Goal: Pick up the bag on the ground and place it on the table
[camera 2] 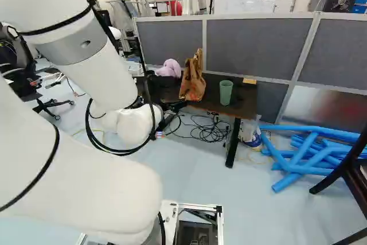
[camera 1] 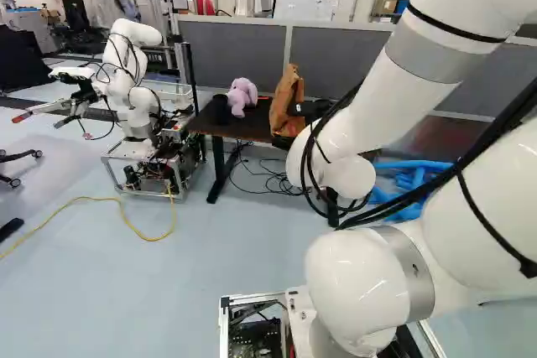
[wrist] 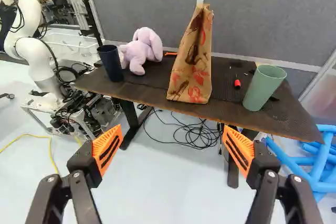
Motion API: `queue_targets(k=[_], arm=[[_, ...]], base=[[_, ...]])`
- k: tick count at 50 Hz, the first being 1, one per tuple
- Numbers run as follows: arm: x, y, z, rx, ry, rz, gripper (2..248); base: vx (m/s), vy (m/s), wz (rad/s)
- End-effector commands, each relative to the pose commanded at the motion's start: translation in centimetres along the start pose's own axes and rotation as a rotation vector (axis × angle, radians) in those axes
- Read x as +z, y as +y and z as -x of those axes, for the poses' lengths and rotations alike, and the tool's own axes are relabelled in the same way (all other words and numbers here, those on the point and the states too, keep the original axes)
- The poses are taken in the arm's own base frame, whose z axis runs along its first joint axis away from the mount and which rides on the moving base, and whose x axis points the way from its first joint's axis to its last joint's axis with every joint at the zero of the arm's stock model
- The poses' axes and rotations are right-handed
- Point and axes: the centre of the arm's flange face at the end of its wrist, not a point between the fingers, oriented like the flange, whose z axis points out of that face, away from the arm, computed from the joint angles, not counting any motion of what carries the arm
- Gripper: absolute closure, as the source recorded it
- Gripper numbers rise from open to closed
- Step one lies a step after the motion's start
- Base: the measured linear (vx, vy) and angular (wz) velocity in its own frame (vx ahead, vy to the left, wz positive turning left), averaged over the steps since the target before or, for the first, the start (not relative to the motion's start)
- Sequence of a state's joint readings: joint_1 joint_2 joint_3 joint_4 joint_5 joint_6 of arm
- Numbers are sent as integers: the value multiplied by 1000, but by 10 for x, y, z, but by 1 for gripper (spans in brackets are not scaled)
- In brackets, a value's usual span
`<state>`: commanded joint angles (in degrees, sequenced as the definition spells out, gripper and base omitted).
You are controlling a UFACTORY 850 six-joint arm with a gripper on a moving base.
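Bag (wrist: 191,69) on tbl (wrist: 152,87), btwn plush (wrist: 139,52) & cup (wrist: 262,88), partition (wrist: 262,17) behind, cables (wrist: 193,136) below

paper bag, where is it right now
In the right base view, the paper bag stands on the dark table, with the green cup to its right and the purple plush toy to its left.

Bright, diffuse light fills the room, leaving pale glare on the floor (camera 1: 63,161).
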<state>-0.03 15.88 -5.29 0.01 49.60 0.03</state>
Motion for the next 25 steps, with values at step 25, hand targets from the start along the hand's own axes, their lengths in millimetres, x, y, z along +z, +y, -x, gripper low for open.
queue_targets(k=[25], arm=[[-1, 0, 1, -1, 4, -1, 3]], base=[[0, 0, 0]])
